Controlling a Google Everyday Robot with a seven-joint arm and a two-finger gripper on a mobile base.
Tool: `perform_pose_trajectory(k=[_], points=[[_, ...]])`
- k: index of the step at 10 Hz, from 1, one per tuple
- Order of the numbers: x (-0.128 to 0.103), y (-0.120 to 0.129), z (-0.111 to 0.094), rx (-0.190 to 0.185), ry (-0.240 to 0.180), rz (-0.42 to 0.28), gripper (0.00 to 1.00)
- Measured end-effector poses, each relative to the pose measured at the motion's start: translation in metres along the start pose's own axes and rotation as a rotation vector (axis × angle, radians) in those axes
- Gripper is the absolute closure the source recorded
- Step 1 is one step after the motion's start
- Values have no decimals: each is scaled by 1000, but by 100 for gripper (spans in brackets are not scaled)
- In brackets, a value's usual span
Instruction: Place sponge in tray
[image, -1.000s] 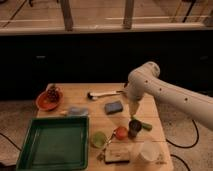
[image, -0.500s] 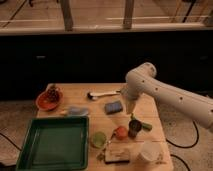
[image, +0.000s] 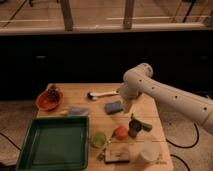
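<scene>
A blue-grey sponge (image: 114, 107) lies on the wooden table (image: 80, 95) near its middle, right of the tray. The green tray (image: 52, 142) sits at the table's front left and holds nothing. My gripper (image: 127, 104) hangs from the white arm (image: 165, 96) that reaches in from the right. It is just right of the sponge, well above the table.
A red bowl (image: 48, 98) with a pinecone-like thing stands at the back left. A white-handled brush (image: 102, 94) lies behind the sponge. A green cup (image: 98, 139), an orange ball (image: 120, 132), a dark can (image: 134, 128), a white cup (image: 148, 151) and a flat packet (image: 116, 155) crowd the front right.
The arm has moved left and a little down, bringing the gripper closer to the sponge. The sponge has not moved.
</scene>
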Motion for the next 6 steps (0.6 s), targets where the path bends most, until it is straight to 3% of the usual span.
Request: perform_pose_trajectory(k=[6], points=[[-4,-10,23,-16,-36,-31,20]])
